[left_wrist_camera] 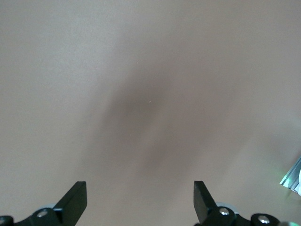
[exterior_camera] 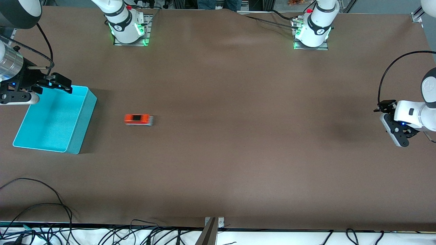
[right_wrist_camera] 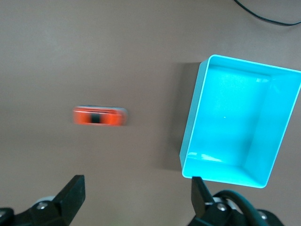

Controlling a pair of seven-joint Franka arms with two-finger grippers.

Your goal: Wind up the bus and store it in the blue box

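Brown matte covering spreads across a wide table (exterior_camera: 238, 136), seen from a high camera that faces two white robot arms whose bases stand along the top edge of the picture

The bus (exterior_camera: 138, 119) – a small orange toy with a dark roof panel and a pale lower body – sits on the bare table surface, lying lengthwise along the table. It appears slightly blurred. It is beside the blue box (exterior_camera: 80, 129), apart from it and not touching, on the side toward the left arm's end of the table

The blue box is a turquoise open-top bin at the right arm's end of the table, with nothing visible inside it

The right gripper (exterior_camera: 56, 84) hangs in the air over the rim of the blue box on the side nearest the robot bases. Its fingers are spread apart and hold nothing. From the right wrist camera, both the bus (right_wrist_camera: 99, 116) and the blue box (right_wrist_camera: 190, 141) show below the spread fingertips (right_wrist_camera: 70, 190)

The left gripper (exterior_camera: 391, 119) hangs over bare table at the left arm's end, well apart from the bus – its fingers (left_wrist_camera: 75, 200) are also spread wide and hold nothing
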